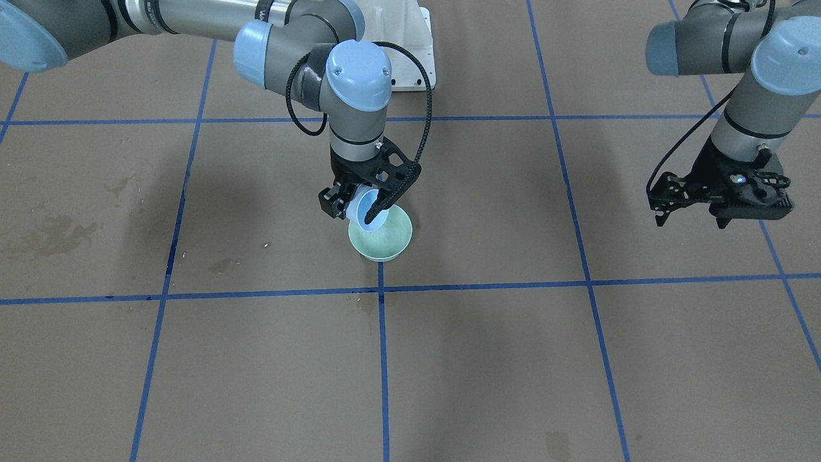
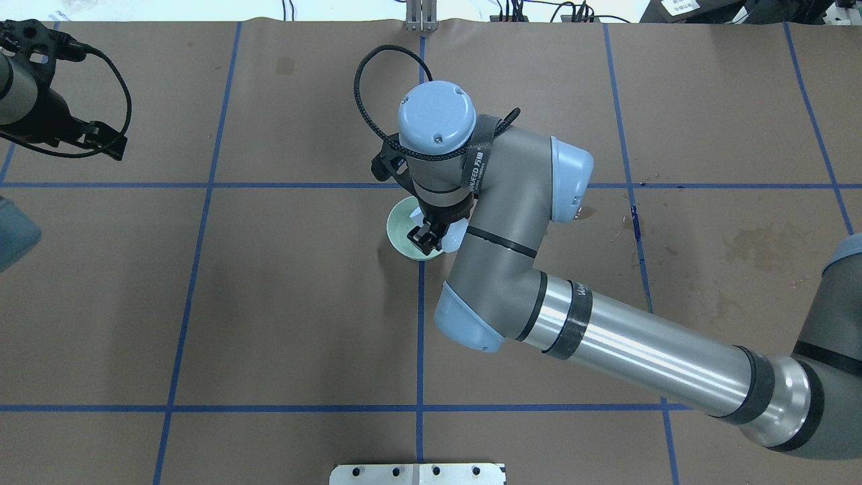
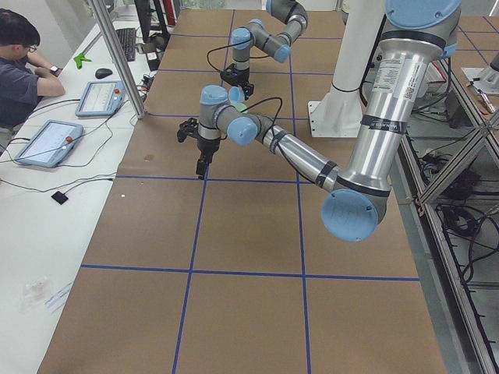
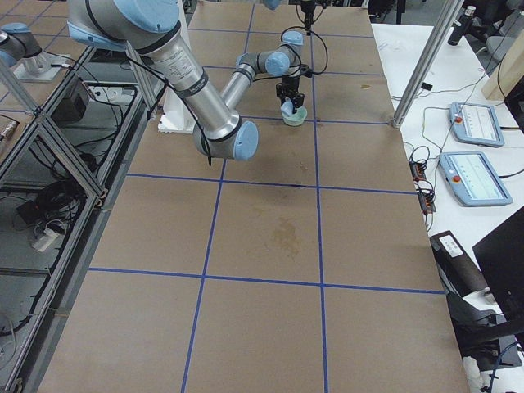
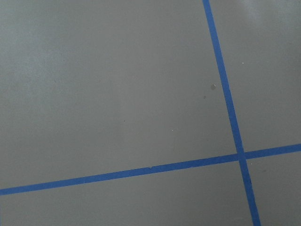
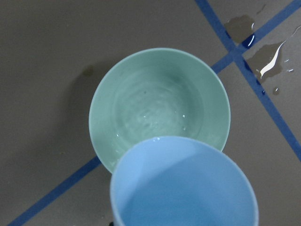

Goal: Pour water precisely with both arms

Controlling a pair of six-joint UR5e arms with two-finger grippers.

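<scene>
My right gripper (image 1: 364, 206) is shut on a light blue cup (image 1: 371, 210), held tilted with its mouth over a pale green bowl (image 1: 385, 240) at the table's middle. In the right wrist view the cup (image 6: 183, 188) overlaps the bowl's (image 6: 160, 103) near rim. The water (image 6: 155, 115) shows as faint glinting ripples in the bowl's bottom; no stream is visible. My left gripper (image 1: 689, 219) hangs open and empty above bare board far off to the side. Its wrist view shows only board and blue tape.
A small wet puddle (image 6: 265, 56) lies by the tape crossing beside the bowl. Dark stains (image 1: 51, 234) mark the board on the right arm's side. The white pedestal (image 1: 417, 45) stands behind the bowl. A person (image 3: 19, 70) sits at a side table with tablets.
</scene>
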